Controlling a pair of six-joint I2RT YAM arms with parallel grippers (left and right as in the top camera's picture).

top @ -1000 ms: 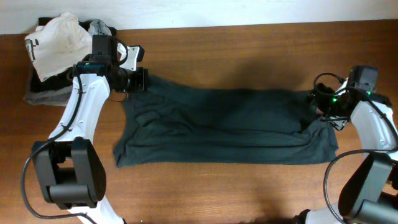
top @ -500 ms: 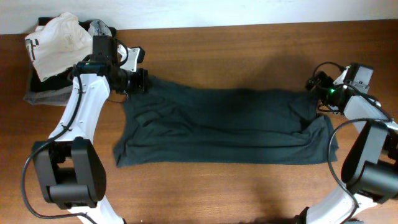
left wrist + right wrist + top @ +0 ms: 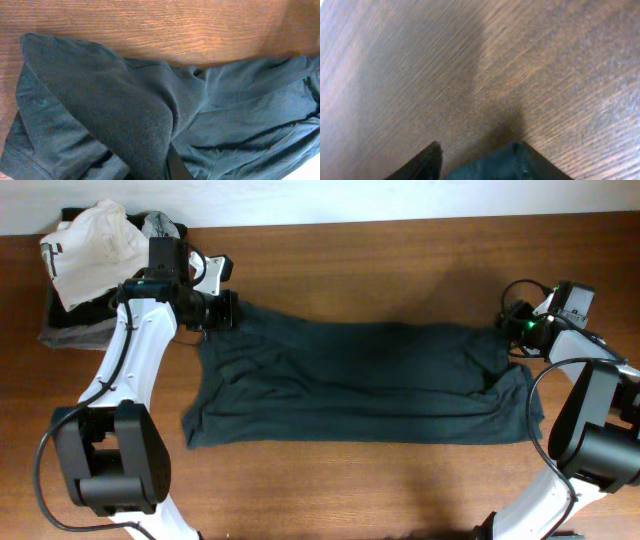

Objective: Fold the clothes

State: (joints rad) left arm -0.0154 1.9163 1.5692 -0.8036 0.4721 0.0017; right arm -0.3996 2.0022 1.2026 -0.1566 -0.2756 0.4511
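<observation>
The black T-shirt (image 3: 360,380) lies spread lengthwise across the tabletop (image 3: 400,260). The left end effector (image 3: 222,308) is clamped on its far left corner. The right end effector (image 3: 512,322), fingers apart, hangs at the far right corner, gripping nothing.

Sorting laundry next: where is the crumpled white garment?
Overhead view: the crumpled white garment lies top-left in the dark open bin, beside the left gripper.

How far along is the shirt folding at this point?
Early. Done: the shirt lies stretched in a long band across the table. In hand: the left gripper pinches its far left corner; the right gripper sits at the far right corner, grip unclear. Left: the folds into a compact bundle.
</observation>
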